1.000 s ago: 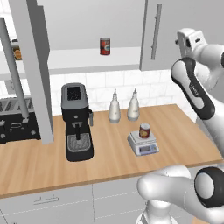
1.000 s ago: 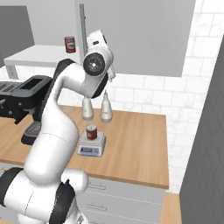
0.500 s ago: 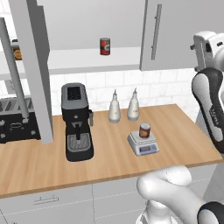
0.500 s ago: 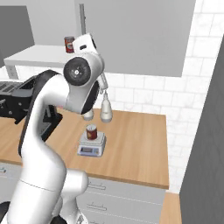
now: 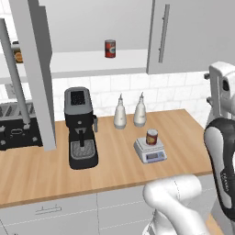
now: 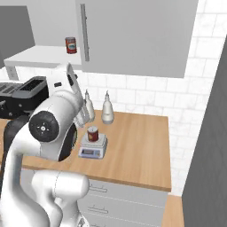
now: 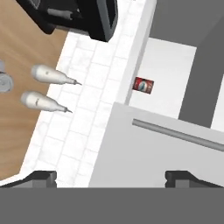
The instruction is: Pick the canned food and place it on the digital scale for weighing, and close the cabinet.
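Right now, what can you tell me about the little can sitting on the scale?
The canned food is a small dark-red cylinder with an orange-tan label and a grey rim. It stands upright on the pale plate of the digital scale, near the middle, and is narrower than the plate. The scale rests on the wooden counter, in front of two white bottles. Nothing else touches the can.

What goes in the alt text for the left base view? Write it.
A small can stands on a kitchen scale on a wooden counter, beside a black coffee machine. Above, a grey cabinet has its left door open, another can on its shelf.
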